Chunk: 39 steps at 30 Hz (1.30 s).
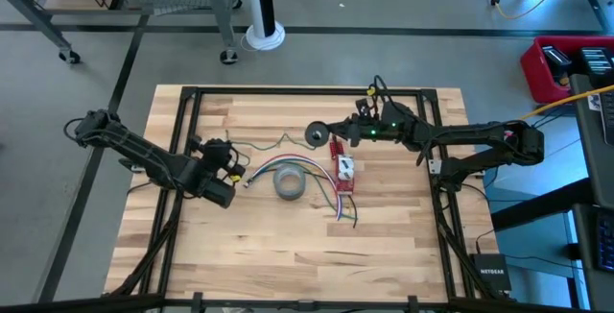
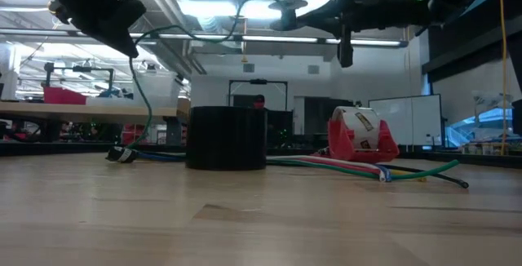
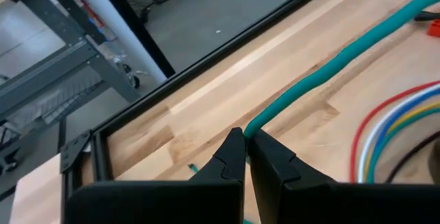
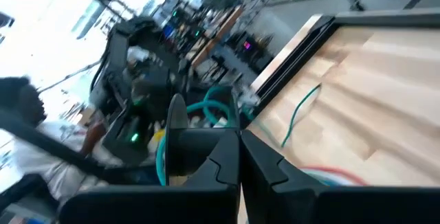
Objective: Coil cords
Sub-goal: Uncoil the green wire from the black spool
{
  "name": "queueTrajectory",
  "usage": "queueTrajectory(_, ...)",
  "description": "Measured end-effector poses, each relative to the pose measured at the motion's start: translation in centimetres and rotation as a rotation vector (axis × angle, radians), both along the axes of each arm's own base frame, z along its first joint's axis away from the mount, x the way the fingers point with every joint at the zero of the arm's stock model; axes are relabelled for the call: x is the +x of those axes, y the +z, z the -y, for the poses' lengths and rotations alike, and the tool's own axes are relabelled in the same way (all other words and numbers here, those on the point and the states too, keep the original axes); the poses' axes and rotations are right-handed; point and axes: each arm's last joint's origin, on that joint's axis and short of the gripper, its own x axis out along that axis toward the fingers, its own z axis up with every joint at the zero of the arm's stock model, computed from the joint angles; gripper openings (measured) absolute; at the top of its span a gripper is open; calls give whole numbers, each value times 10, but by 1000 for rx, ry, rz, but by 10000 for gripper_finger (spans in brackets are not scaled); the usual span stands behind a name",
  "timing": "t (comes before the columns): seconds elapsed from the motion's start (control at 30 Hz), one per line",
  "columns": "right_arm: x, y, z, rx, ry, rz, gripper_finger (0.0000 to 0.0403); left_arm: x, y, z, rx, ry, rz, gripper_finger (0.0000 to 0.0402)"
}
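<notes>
1. The tabletop (image 1: 288,246) carries the loose items. The grey tape roll (image 1: 289,182) lies at its middle, close beside the cord's path. A swung loop of cord could be dragged across the roll, shifting it.

2. The left gripper (image 1: 233,166) is held above the tabletop's left half. Its fingers (image 3: 234,157) are clenched on the green cord (image 3: 330,66) at one end, as shown in the left wrist view. Only the fingertips grip the cord, so a hard pull is judged likely to slip it free.

3. The right gripper (image 1: 331,132) is raised near the tabletop's far edge. Its fingers (image 4: 223,159) are closed; a round dark spool-like part (image 1: 314,134) sits at their tip with teal cord beside it. What exactly is gripped cannot be told.

4. The cord runs from the left gripper across the tabletop toward the right gripper, partly lifted. If the arms are moved apart, the span may be tightened and the winding undone.

5. A red-based holder (image 1: 343,172) with a multicoloured wire bundle (image 1: 341,207) lies just beside. The cord could be snagged on it.
</notes>
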Motion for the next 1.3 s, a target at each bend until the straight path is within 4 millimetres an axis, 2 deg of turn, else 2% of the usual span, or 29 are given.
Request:
queueTrajectory(0.23, 0, 0, -1, 3, 34, -4, 2, -9, -3, -3, -44, 65, -16, 0)
queueTrajectory(0.53, 0, 0, -2, 5, 80, -3, 2, -31, -55, -10, -147, 206, 41, 0)
queueTrajectory(0.77, 0, -1, -5, 24, 174, -11, 2, -46, -79, -16, -143, 270, 96, 0)
queueTrajectory(1.03, 0, -1, -6, 65, 201, -12, 2, -47, -83, -17, -131, 260, 110, 7)
queueTrajectory(1.3, 0, -1, -6, 66, 207, -11, 2, -37, -87, -13, -200, 215, 126, 67)
